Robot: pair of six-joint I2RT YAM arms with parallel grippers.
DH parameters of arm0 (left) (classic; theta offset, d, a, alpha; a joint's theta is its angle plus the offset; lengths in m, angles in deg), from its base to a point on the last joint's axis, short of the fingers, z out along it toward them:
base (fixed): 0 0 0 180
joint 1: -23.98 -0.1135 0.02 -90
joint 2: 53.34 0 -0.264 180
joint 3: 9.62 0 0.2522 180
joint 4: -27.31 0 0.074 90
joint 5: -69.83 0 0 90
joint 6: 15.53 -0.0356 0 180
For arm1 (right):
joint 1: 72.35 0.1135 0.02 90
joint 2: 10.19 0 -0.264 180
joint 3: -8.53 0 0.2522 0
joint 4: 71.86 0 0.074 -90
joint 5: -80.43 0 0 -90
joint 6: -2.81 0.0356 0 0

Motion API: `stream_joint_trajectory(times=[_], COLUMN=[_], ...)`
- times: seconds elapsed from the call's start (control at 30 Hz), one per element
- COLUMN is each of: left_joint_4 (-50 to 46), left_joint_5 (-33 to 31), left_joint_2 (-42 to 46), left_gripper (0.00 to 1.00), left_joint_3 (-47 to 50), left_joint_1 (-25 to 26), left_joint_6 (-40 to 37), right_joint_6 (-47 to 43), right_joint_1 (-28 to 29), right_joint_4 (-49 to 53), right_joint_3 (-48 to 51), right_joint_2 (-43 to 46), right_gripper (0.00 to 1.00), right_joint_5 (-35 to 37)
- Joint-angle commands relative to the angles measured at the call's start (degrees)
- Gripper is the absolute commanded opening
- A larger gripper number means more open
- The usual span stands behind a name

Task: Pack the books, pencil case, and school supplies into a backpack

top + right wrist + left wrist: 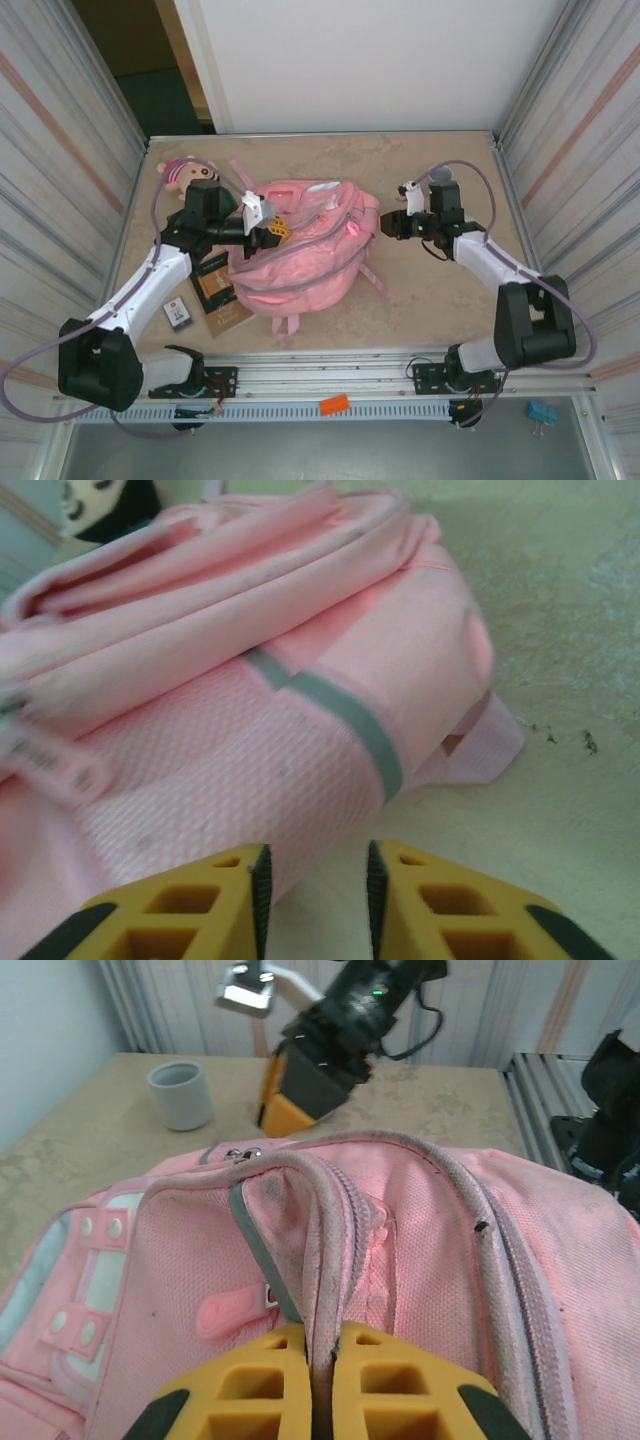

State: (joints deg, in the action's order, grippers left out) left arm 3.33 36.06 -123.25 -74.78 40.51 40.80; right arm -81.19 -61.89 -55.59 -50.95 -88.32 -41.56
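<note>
Our left gripper point(322, 1365) is clamped on the zip rim of the pink backpack point(430, 1260), lying on the table point(440, 295). Our right gripper point(315, 880), jaws apart, sits just beside its other side. We should lift the rim and pinch the opposite edge, widening the mouth for the book point(212, 288).

Lab robot cell; striped curtain walls point(60, 130); aluminium rail point(330, 365)
</note>
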Motion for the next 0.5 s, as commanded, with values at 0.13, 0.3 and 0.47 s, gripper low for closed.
stream_joint_trajectory(times=[0.13,0.3,0.47], left_joint_4=[6.36,4.76,4.67], left_joint_5=[6.31,11.23,11.86], left_joint_2=[1.52,-0.53,-0.54], left_gripper=[0.00,0.00,0.00], left_joint_3=[-1.76,-4.38,-4.93], left_joint_1=[-1.22,-2.04,-2.11], left_joint_6=[2.91,3.35,3.26], right_joint_6=[1.92,9.18,15.52], right_joint_1=[-0.52,-0.49,0.12], right_joint_4=[-2.90,-9.55,-16.79], right_joint_3=[12.06,15.63,13.65], right_joint_2=[17.83,17.78,12.74], right_gripper=[0.41,0.56,0.68], right_joint_5=[-13.77,-22.84,-25.82])
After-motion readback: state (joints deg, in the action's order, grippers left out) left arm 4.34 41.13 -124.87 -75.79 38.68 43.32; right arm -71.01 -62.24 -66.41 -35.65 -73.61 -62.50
